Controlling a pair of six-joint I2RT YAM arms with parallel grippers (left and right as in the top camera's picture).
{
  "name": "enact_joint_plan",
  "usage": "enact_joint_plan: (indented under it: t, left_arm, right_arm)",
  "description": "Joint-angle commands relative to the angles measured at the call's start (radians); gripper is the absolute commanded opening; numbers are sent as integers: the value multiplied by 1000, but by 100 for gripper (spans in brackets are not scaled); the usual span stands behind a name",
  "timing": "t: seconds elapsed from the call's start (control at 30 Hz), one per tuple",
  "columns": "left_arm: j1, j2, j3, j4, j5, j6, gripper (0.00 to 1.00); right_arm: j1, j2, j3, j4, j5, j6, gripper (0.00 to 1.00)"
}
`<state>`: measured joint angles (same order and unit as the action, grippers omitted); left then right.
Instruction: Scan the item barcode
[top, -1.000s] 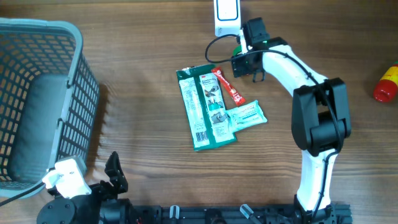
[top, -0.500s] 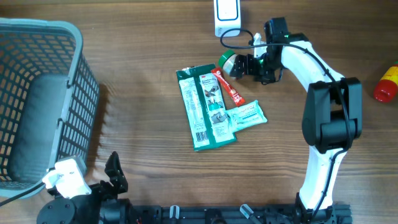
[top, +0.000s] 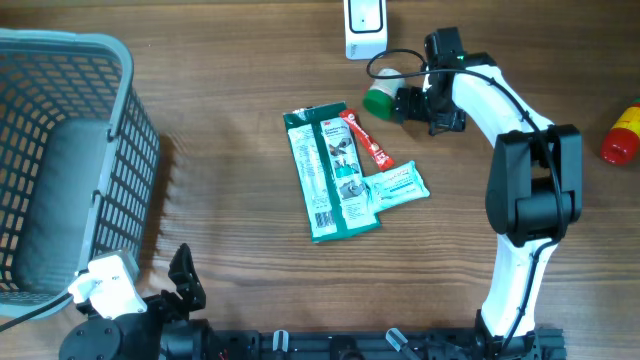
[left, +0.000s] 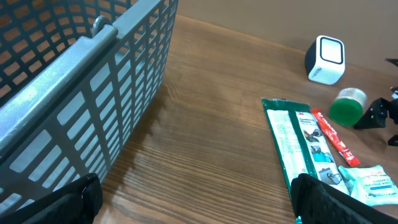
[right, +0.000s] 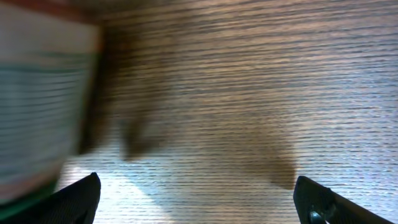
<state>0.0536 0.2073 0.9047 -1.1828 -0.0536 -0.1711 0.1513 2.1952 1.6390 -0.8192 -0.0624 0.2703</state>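
Note:
The item, a small jar with a green lid (top: 380, 100), lies on its side on the wooden table just below the white barcode scanner (top: 365, 25). My right gripper (top: 412, 106) stands open right beside the jar, on its right, with nothing between its fingers. In the right wrist view the right gripper (right: 199, 208) shows only bare wood between its jaws, and a blurred green and white item (right: 37, 106) fills the left edge. My left gripper (left: 199, 205) is open low over the table at the front left. From there the jar (left: 346, 106) and scanner (left: 326, 59) show far off.
A grey mesh basket (top: 100, 150) stands at the left. A long green packet (top: 325, 175), a red sachet (top: 368, 140) and a pale green pouch (top: 398, 186) lie mid-table. A red and yellow bottle (top: 622, 135) lies at the right edge.
My right gripper swung away from the scanner to the right, opened and let go of the green-lidded jar, which now lies on the table. The left arm has not moved.

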Motion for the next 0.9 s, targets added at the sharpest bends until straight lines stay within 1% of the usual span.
enact_joint_plan:
  t: [0.0, 0.07, 0.13, 0.27, 0.37, 0.47, 0.5, 0.53, 0.6, 0.63, 0.67, 0.7, 0.73, 0.77, 0.83, 0.87]
  left_arm:
    - [-4, -5, 1, 2, 8, -5, 100]
    - [-4, -5, 1, 2, 8, -5, 100]
    - [-4, -5, 1, 2, 8, -5, 100]
    - [-4, -5, 1, 2, 8, -5, 100]
    - [-4, -5, 1, 2, 8, -5, 100]
    - [-4, -5, 1, 2, 8, -5, 100]
    - [-4, -5, 1, 2, 8, -5, 100]
    - [-4, -5, 1, 2, 8, -5, 100]
    - [-4, -5, 1, 2, 8, -5, 100]
    - [-4, -5, 1, 2, 8, -5, 100]
    - [-4, -5, 1, 2, 8, -5, 100]
    - [-4, -5, 1, 2, 8, -5, 100]
    - [-4, -5, 1, 2, 8, -5, 100]
    - [-4, -5, 1, 2, 8, -5, 100]
    - [-4, -5, 1, 2, 8, -5, 100]
    - [-4, -5, 1, 2, 8, -5, 100]
  right_arm:
    - [-1, -77, 17, 2, -96, 29, 100]
    - [-1, -102, 17, -6, -100, 82, 100]
    - [-1, -146, 17, -40, -101, 175, 100]
    - [-1, -240, 17, -72, -112, 283, 100]
    - [-1, -290, 17, -27, -213, 401, 100]
    - [1, -274, 8, 63, -220, 456, 100]
    - [4, -267, 1, 77, -214, 488, 99]
    - [16, -246, -13, 111, -201, 550, 98]
    - [38, -212, -14, 167, -201, 548, 94]
    - [55, -192, -14, 202, -202, 541, 90]
    - [74, -172, -14, 238, -202, 540, 84]
    - [90, -159, -14, 267, -202, 540, 79]
    - [124, -148, -14, 319, -200, 540, 67]
    - [142, -147, -14, 348, -192, 537, 63]
    - [171, -141, -14, 390, -142, 538, 62]
    - [186, -134, -14, 405, -83, 547, 62]
